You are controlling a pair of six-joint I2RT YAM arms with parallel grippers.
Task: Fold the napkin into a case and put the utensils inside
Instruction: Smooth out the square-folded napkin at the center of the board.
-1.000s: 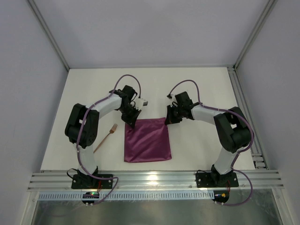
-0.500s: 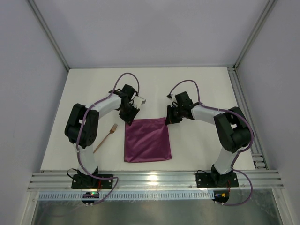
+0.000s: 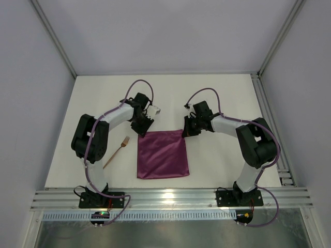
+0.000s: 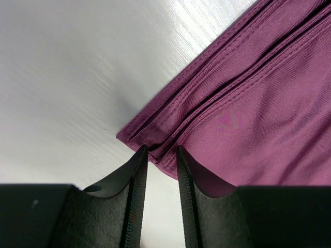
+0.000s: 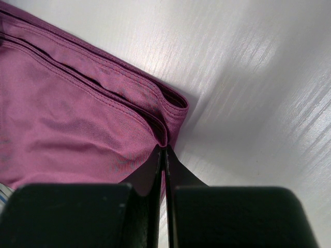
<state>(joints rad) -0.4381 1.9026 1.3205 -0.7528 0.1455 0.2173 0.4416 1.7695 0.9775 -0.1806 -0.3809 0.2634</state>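
The plum-purple napkin (image 3: pixel 162 155) lies folded into a flat, roughly square shape on the white table between the arms. My left gripper (image 3: pixel 143 130) is at its far left corner. In the left wrist view the jaws (image 4: pixel 161 150) stand a little apart, with bare table between them and the layered corner (image 4: pixel 150 135) just at their tips. My right gripper (image 3: pixel 185 132) is at the far right corner. In the right wrist view it (image 5: pixel 163 149) is shut on the napkin's folded edge (image 5: pixel 173 111). A copper fork (image 3: pixel 116 152) lies left of the napkin.
The white table (image 3: pixel 222 160) is bounded by grey walls, with an aluminium rail (image 3: pixel 170 197) along its near edge. The left arm's elbow (image 3: pixel 85 137) stands beside the fork.
My left gripper has moved a little up and to the left in the picture, to the napkin's far left corner. The right gripper and the napkin have stayed put.
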